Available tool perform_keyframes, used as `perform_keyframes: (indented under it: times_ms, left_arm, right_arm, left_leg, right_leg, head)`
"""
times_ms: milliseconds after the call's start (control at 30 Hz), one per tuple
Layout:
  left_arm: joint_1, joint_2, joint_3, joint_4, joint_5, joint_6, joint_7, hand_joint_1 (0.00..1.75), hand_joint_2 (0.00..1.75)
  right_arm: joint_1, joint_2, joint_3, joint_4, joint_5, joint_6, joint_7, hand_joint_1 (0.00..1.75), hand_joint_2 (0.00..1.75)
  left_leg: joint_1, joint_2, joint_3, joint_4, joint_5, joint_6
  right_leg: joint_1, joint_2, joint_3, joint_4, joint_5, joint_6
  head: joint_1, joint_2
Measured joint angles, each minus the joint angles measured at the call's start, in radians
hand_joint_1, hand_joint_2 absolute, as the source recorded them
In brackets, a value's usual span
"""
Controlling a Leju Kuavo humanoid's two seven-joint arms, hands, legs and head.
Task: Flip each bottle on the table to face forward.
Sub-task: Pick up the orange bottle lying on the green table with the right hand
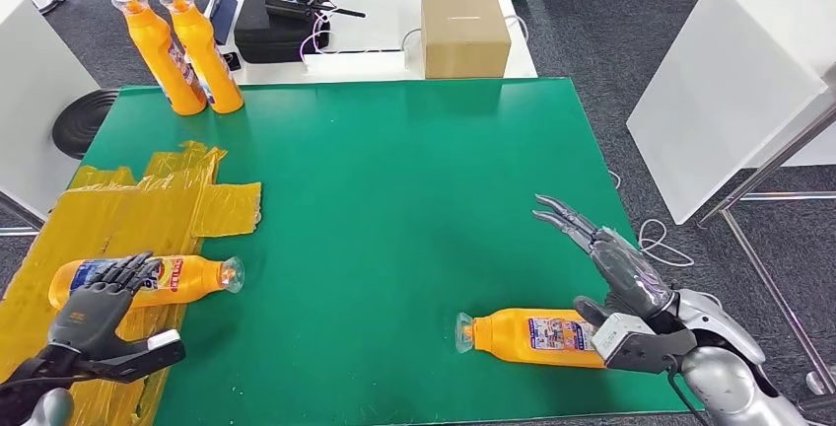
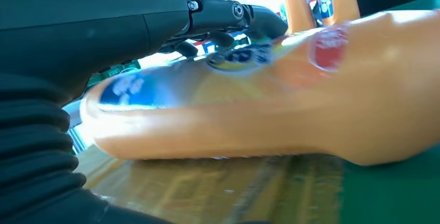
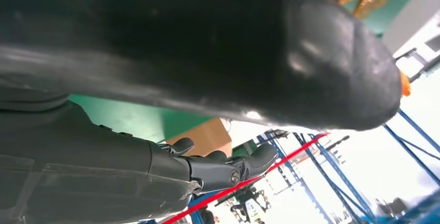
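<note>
Two orange bottles stand upright at the back left, one (image 1: 166, 56) beside the other (image 1: 205, 51). A third orange bottle (image 1: 182, 276) lies on the yellow taped patch (image 1: 128, 209), cap pointing right. My left hand (image 1: 99, 296) hovers open over its base end, its fingers (image 2: 233, 12) above the label of that bottle (image 2: 290, 94), which stays flat on the mat. A fourth bottle (image 1: 527, 335) lies at the front right, cap pointing left. My right hand (image 1: 616, 270) hovers at its base end, fingers stretched out and apart, holding nothing.
The green mat (image 1: 394, 179) has free room in its middle. Behind it a white table carries a cardboard box (image 1: 464, 35), a black case (image 1: 271, 27) and cables. A white panel (image 1: 725, 81) stands to the right, and a dark round base (image 1: 84, 120) at the left.
</note>
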Motion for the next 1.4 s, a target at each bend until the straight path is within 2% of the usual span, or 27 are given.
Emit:
perform_keyframes:
  times_ms: [167, 300, 400, 500, 600, 733, 833, 1033, 1400]
  left_arm:
    - [0.011, 0.045, 0.008, -0.04, 0.088, -0.064, -0.046, 0.0, 0.0]
    - [0.009, 0.031, 0.056, -0.102, 0.287, -0.089, -0.147, 0.0, 0.0]
    - [-0.001, -0.005, 0.099, -0.158, 0.416, -0.126, -0.208, 0.0, 0.0]
    - [-0.029, -0.08, 0.168, -0.24, 0.687, -0.244, -0.279, 0.0, 0.0]
    - [-0.065, -0.144, 0.237, -0.314, 0.885, -0.385, -0.28, 0.0, 0.0]
    - [-0.092, -0.203, 0.286, -0.372, 1.004, -0.504, -0.264, 0.0, 0.0]
    - [-0.091, -0.238, 0.292, -0.404, 1.041, -0.552, -0.256, 0.0, 0.0]
    - [-0.071, -0.289, 0.281, -0.458, 1.029, -0.552, -0.253, 0.0, 0.0]
    - [-0.094, -0.312, 0.253, -0.465, 1.056, -0.575, -0.251, 0.0, 0.0]
  right_arm:
    - [0.009, -0.051, -0.004, -0.001, -0.01, 0.035, 0.01, 0.0, 0.0]
    - [0.058, -0.12, -0.03, -0.029, -0.021, 0.055, 0.021, 0.0, 1.75]
    - [0.11, -0.163, -0.055, -0.063, -0.011, 0.059, 0.036, 0.0, 1.75]
    - [0.196, -0.212, -0.085, -0.112, 0.023, 0.053, 0.068, 0.0, 1.75]
    - [0.27, -0.253, -0.11, -0.149, 0.037, 0.044, 0.096, 0.0, 1.75]
    - [0.328, -0.296, -0.13, -0.175, 0.035, 0.036, 0.131, 0.0, 1.75]
    - [0.372, -0.319, -0.143, -0.183, 0.048, 0.013, 0.167, 0.0, 1.75]
    - [0.436, -0.338, -0.146, -0.181, 0.097, -0.04, 0.222, 0.0, 1.75]
    - [0.35, -0.339, -0.114, -0.061, 0.095, 0.008, 0.249, 0.0, 1.75]
  left_leg:
    - [0.0, 0.0, 0.0, 0.0, 0.0, 0.0]
    - [0.0, -0.001, 0.0, 0.0, 0.0, 0.0]
    - [-0.001, -0.001, 0.0, 0.0, 0.0, 0.0]
    - [-0.002, -0.004, -0.001, 0.0, -0.001, 0.0]
    - [-0.003, -0.004, -0.003, 0.0, -0.001, 0.001]
    - [-0.003, -0.001, -0.001, 0.0, -0.001, 0.001]
    - [-0.003, -0.001, -0.001, 0.0, -0.001, 0.001]
    - [-0.003, 0.0, -0.002, 0.0, -0.001, 0.001]
    - [-0.003, 0.0, 0.0, 0.0, -0.001, 0.001]
  right_leg:
    - [0.0, 0.0, 0.0, 0.0, 0.0, 0.0]
    - [0.0, -0.001, 0.0, 0.0, 0.0, 0.0]
    - [0.0, -0.001, -0.001, -0.001, 0.0, 0.0]
    - [0.0, -0.004, -0.001, -0.001, 0.0, 0.0]
    - [-0.001, -0.004, -0.001, -0.001, 0.0, 0.0]
    - [-0.001, -0.002, -0.001, -0.002, 0.0, 0.0]
    - [-0.001, -0.002, -0.001, -0.002, 0.0, 0.0]
    - [-0.001, -0.001, -0.001, -0.001, 0.0, 0.0]
    - [-0.001, 0.0, 0.0, -0.001, 0.0, 0.0]
  head:
    - [0.0, 0.0]
    - [0.0, 0.0]
    - [0.0, 0.0]
    - [0.0, 0.0]
    - [0.0, 0.0]
    - [0.0, 0.0]
    - [0.0, 0.0]
    - [0.0, 0.0]
    - [0.0, 0.0]
